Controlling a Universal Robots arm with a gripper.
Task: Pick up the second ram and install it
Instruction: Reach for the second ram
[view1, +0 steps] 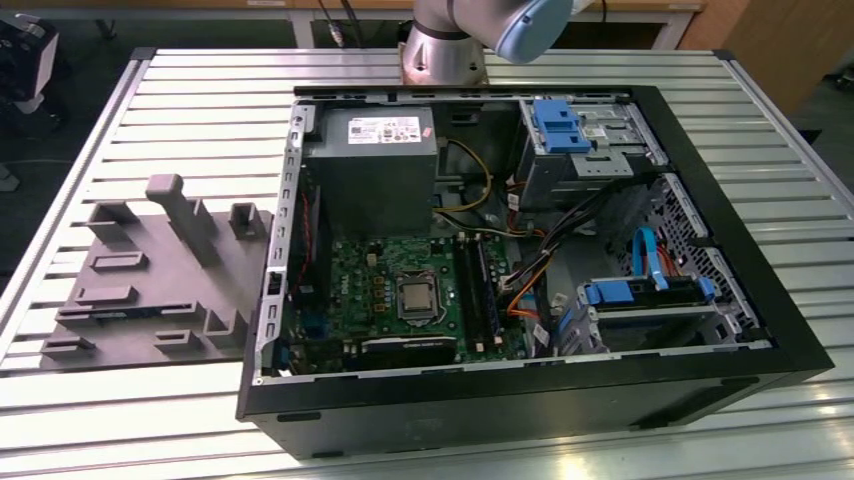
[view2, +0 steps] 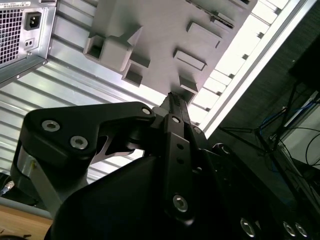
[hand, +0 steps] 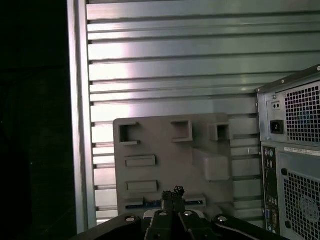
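- Gripper (hand: 175, 192): fingers pressed together, nothing between them; it hangs above the fixture tray in the first wrist view.
- Slatted metal table (view1: 200, 90): carries everything.
- Open computer case (view1: 747, 330): lying on its side, motherboard (view1: 387, 290) exposed.
- Grey fixture tray (hand: 165, 150): just beside the case, at the exterior view's left.
- Second ram (hand: 142, 204): seemingly the dark narrow strip in the tray slot beneath the fingertips, partly hidden. Likely light, stiff, thin and fragile; best pinched across its flat faces at mid-length, clear of the contact edge.
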